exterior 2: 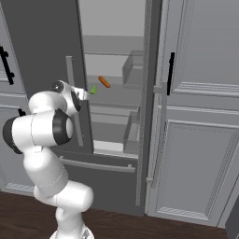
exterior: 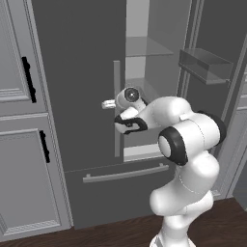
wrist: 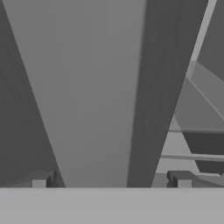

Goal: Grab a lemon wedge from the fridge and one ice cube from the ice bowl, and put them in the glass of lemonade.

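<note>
Our gripper (wrist: 111, 180) sits with its jaws wide apart and empty, close against the left door handle (exterior: 116, 108) of the fridge (exterior: 77, 87), likely to clear that door. The right door stands open, so the lemon wedge (exterior 2: 94, 89) shows on a shelf (exterior 2: 114, 95) inside, just left of an orange carrot (exterior 2: 104, 82).

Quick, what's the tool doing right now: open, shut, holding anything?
Tool: open, holding nothing, up close to the fridge door handle.
</note>
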{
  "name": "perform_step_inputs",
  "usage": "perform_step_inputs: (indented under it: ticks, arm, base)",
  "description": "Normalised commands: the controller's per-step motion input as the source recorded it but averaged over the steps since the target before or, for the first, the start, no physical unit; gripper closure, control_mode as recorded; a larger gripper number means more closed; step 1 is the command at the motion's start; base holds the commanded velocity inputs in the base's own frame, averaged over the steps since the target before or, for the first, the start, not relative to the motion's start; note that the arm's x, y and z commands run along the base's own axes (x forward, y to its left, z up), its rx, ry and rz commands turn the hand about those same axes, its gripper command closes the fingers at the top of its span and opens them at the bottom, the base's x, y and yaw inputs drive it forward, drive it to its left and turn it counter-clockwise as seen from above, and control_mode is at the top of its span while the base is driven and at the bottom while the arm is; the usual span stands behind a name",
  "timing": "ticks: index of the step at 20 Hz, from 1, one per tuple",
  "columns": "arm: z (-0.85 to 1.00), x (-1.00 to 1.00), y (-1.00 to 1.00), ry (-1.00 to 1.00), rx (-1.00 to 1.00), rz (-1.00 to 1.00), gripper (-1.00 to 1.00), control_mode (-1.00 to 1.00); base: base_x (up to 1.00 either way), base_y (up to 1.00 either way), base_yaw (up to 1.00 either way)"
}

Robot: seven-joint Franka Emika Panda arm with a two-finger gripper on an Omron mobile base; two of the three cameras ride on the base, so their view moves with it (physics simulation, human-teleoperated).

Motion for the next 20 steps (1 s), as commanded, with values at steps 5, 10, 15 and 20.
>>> perform_step_inputs:
  ticks: [5, 10, 15, 20]
  arm:
    - [0.23, 0.17, 0.0, -0.01, 0.0, 0.0, 1.0, -1.0]
    - [0.02, 0.08, 0.0, 0.05, 0.0, 0.0, 1.0, -1.0]
    - [0.03, 0.07, 0.0, 0.09, 0.0, 0.0, 1.0, -1.0]
    - [0.15, 0.0, 0.04, 0.01, 0.0, 0.0, 1.0, -1.0]
  base:
    - [0.0, 0.0, 0.0]
    - [0.0, 0.0, 0.0]
    - [0.0, 0.0, 0.0]
    - [0.0, 0.0, 0.0]
